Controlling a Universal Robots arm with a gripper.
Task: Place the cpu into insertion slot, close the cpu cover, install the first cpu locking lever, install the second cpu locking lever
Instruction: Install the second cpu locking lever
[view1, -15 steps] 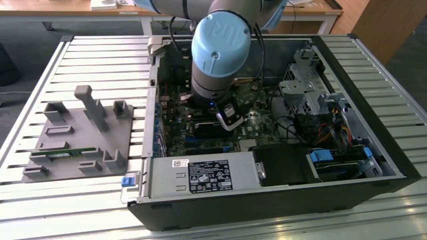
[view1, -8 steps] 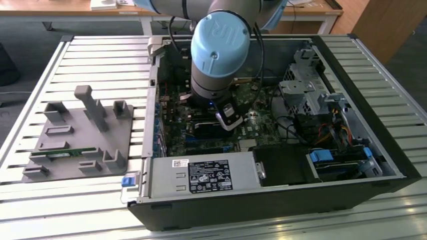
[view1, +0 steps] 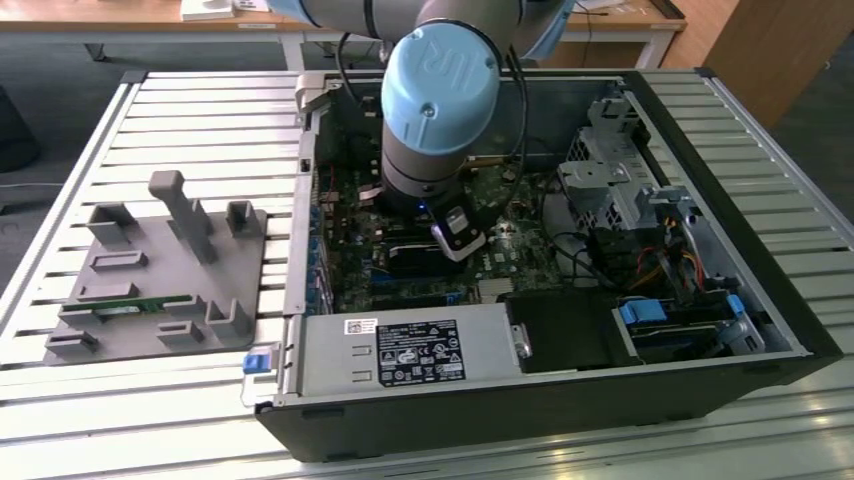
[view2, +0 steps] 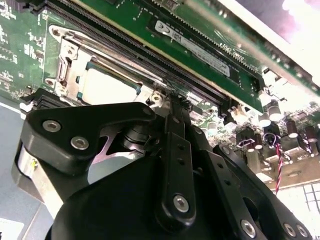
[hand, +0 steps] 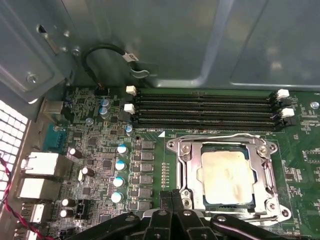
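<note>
Hovering low over the motherboard (hand: 100, 165), the end effector (hand: 172, 197) sits right at the near edge of the insertion slot (hand: 182, 162), its two black fingers (hand: 166, 200) pressed together with nothing between them. In both wrist views the cpu (hand: 225, 175) already lies flat in the socket, its dull tan top showing through the square window of the cpu cover (hand: 265, 170), which looks folded down over it. A thin wire locking lever (hand: 220, 136) runs along the far edge of the frame, between the socket and the long black memory slots (hand: 205, 107); whether it is fully hooked under its catch I cannot tell from here.

The chip itself is light, stiff and slick on top, and fragile underneath, so it is best left untouched now that it is seated. The cover is thin sheet metal, rigid enough to press on its rim. The lever is springy steel wire: it will push back, and the bent end is the spot to bear on, never the chip face.

In the exterior view the arm (view1: 441, 90) reaches down at a tilt into the open computer case (view1: 747, 330) on the slatted tabletop (view1: 200, 110).
</note>
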